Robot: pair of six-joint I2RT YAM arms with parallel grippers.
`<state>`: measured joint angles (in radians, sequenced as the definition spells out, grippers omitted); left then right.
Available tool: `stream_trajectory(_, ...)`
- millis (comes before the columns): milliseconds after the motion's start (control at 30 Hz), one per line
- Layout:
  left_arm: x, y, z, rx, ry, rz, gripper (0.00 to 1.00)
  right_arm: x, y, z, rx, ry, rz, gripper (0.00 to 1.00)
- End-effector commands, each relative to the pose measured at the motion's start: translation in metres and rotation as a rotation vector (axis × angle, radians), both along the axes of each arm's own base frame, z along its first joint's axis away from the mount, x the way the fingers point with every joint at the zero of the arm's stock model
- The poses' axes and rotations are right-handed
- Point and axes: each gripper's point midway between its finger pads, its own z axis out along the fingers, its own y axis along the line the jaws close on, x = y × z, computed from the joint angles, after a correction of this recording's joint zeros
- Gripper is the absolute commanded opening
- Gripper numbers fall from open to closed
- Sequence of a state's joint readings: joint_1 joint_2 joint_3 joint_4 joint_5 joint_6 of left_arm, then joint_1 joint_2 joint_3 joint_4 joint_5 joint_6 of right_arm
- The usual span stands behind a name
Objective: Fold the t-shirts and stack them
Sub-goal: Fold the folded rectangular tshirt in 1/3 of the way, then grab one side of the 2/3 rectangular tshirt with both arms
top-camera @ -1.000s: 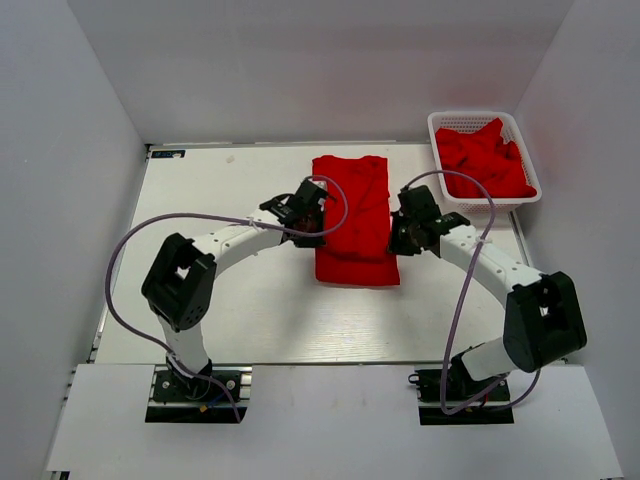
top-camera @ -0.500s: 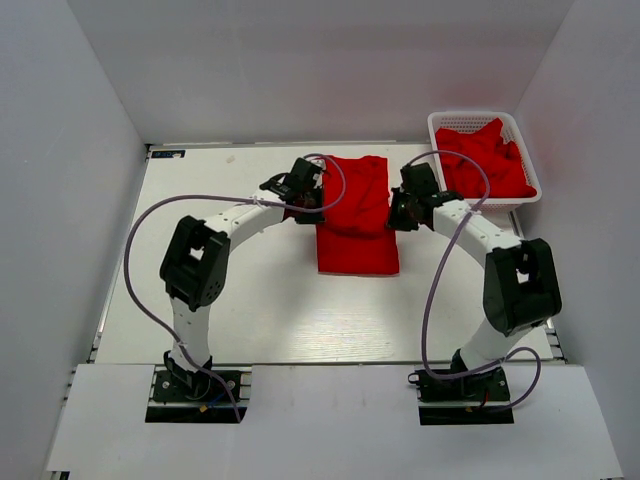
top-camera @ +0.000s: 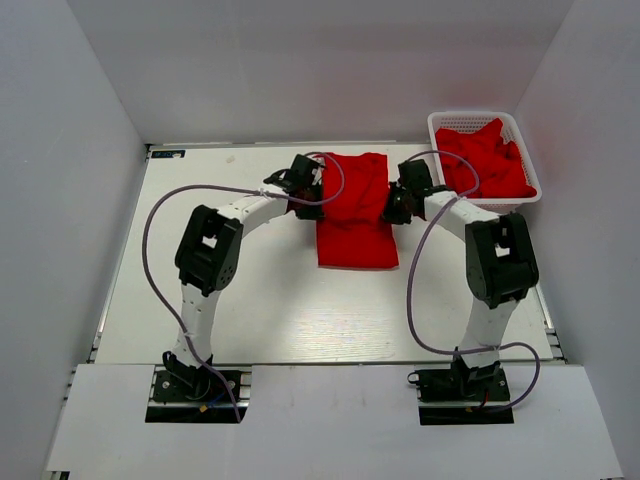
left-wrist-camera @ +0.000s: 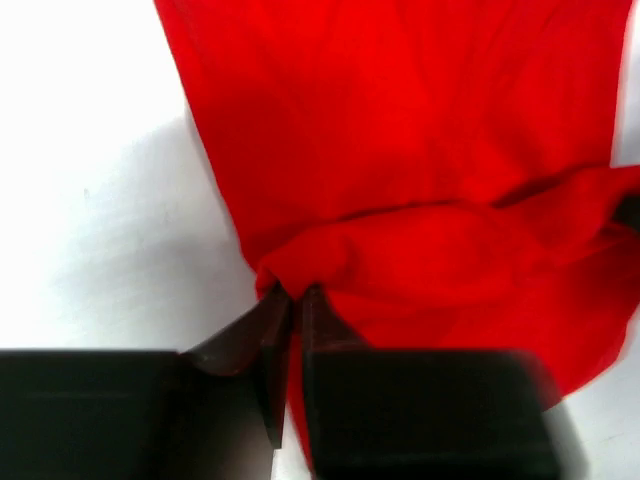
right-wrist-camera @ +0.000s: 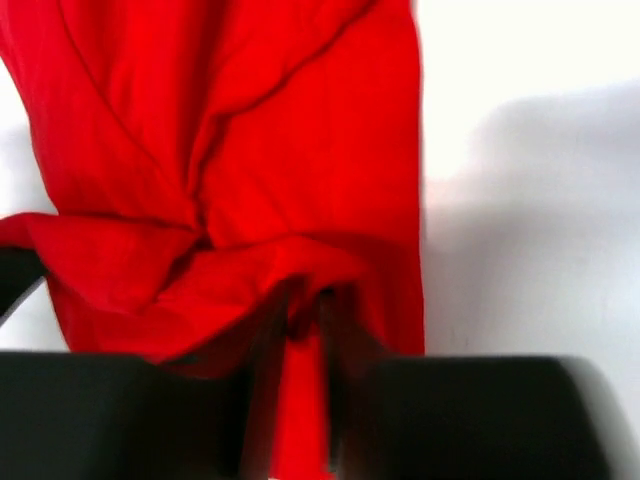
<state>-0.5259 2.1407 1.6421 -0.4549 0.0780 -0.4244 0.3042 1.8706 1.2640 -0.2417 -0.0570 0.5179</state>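
Shirt, red, lies on table centre-rear, lower half flat, upper part bunched. My L gripper pinches its left edge: jaws nearly closed w/ cloth gathered between them. My R gripper pinches the right edge the same way, fabric clamped between the fingers. Both grips sit approx. level, one each side. White basket at rear-right corner holds more red shirts, apart from the gripped one.
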Motion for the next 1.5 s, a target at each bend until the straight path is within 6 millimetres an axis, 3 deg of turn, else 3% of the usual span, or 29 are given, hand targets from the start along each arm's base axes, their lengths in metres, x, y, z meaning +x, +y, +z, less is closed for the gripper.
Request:
stream_trajectory(0, 0.033, -0.007, 0.039, -0.083, -0.092, 0.001, 0.25, 0.056, 0.008, 0.033, 0.084, -0.137, -0.055, 0.28)
stream_trajectory(33, 0.051, 0.003, 0.053, -0.083, -0.124, 0.038, 0.63, 0.067, 0.010, 0.044, 0.093, -0.165, -0.062, 0.50)
stream_trajectory(100, 0.061, 0.011, 0.058, -0.064, -0.131, 0.084, 0.91, 0.077, 0.003, 0.036, 0.098, -0.144, -0.082, 0.65)
stream_trajectory(133, 0.069, 0.016, 0.064, -0.073, -0.138, 0.104, 1.00, 0.087, 0.005, 0.047, 0.119, -0.156, -0.093, 0.71)
stream_trajectory(200, 0.076, 0.023, 0.071, -0.078, -0.149, 0.120, 1.00, 0.090, 0.007, 0.055, 0.161, -0.153, -0.064, 0.86)
stream_trajectory(267, 0.084, 0.034, 0.075, -0.081, -0.160, 0.143, 1.00, 0.096, 0.009, 0.069, 0.189, -0.190, -0.050, 0.90)
stream_trajectory(333, 0.084, 0.032, 0.082, -0.089, -0.161, 0.136, 1.00, 0.090, 0.014, 0.076, 0.220, -0.190, -0.001, 0.90)
stream_trajectory(400, 0.075, 0.034, 0.086, -0.085, -0.148, 0.122, 1.00, 0.080, 0.015, 0.079, 0.214, -0.187, 0.029, 0.90)
stream_trajectory(433, 0.067, 0.039, 0.075, -0.067, -0.128, 0.129, 1.00, 0.073, 0.013, 0.080, 0.193, -0.194, 0.048, 0.90)
stream_trajectory(467, 0.061, 0.043, 0.089, -0.072, -0.157, 0.119, 1.00, 0.068, 0.011, 0.089, 0.185, -0.217, 0.057, 0.90)
stream_trajectory(500, 0.051, 0.040, 0.088, -0.078, -0.154, 0.103, 1.00, 0.057, 0.008, 0.078, 0.178, -0.192, 0.058, 0.90)
stream_trajectory(533, 0.035, 0.047, 0.069, -0.058, -0.114, 0.103, 1.00, 0.046, 0.004, 0.077, 0.162, -0.198, 0.066, 0.90)
stream_trajectory(567, 0.028, 0.044, 0.070, -0.058, -0.131, 0.084, 1.00, 0.039, 0.000, 0.086, 0.150, -0.223, 0.067, 0.90)
stream_trajectory(600, 0.008, 0.045, 0.067, -0.059, -0.116, 0.065, 1.00, 0.018, -0.006, 0.060, 0.130, -0.156, 0.066, 0.90)
stream_trajectory(633, -0.002, 0.044, 0.065, -0.074, -0.103, 0.048, 1.00, 0.008, -0.008, 0.073, 0.126, -0.188, 0.082, 0.90)
stream_trajectory(667, -0.011, 0.033, 0.067, -0.117, -0.106, 0.004, 1.00, 0.002, -0.009, 0.068, 0.125, -0.176, 0.081, 0.90)
stream_trajectory(700, -0.029, 0.033, 0.051, -0.111, -0.068, -0.015, 1.00, -0.021, -0.015, 0.041, 0.112, -0.104, 0.079, 0.90)
stream_trajectory(733, -0.036, 0.033, 0.053, -0.128, -0.063, -0.030, 1.00, -0.029, -0.013, 0.053, 0.130, -0.131, 0.103, 0.90)
stream_trajectory(767, -0.047, 0.029, 0.044, -0.118, -0.040, -0.046, 1.00, -0.037, -0.013, 0.049, 0.133, -0.118, 0.105, 0.90)
stream_trajectory(800, -0.060, 0.027, 0.036, -0.122, -0.008, -0.058, 1.00, -0.057, -0.017, 0.025, 0.126, -0.062, 0.106, 0.90)
stream_trajectory(867, -0.077, 0.014, 0.026, -0.120, 0.016, -0.104, 1.00, -0.068, -0.018, 0.028, 0.136, -0.072, 0.116, 0.90)
stream_trajectory(900, -0.085, 0.010, 0.020, -0.117, 0.024, -0.119, 1.00, -0.084, -0.021, 0.014, 0.132, -0.033, 0.112, 0.90)
stream_trajectory(967, -0.094, -0.005, 0.021, -0.127, 0.023, -0.147, 1.00, -0.090, -0.022, 0.012, 0.138, -0.041, 0.124, 0.90)
stream_trajectory(1000, -0.100, -0.007, 0.014, -0.118, 0.040, -0.157, 1.00, -0.101, -0.023, 0.002, 0.136, -0.016, 0.128, 0.90)
stream_trajectory(1200, -0.113, -0.012, -0.002, -0.087, 0.087, -0.169, 1.00, -0.105, -0.020, -0.013, 0.156, 0.011, 0.145, 0.90)
stream_trajectory(1467, -0.115, -0.008, -0.031, -0.036, 0.135, -0.175, 0.71, -0.102, -0.022, -0.027, 0.142, 0.026, 0.136, 0.90)
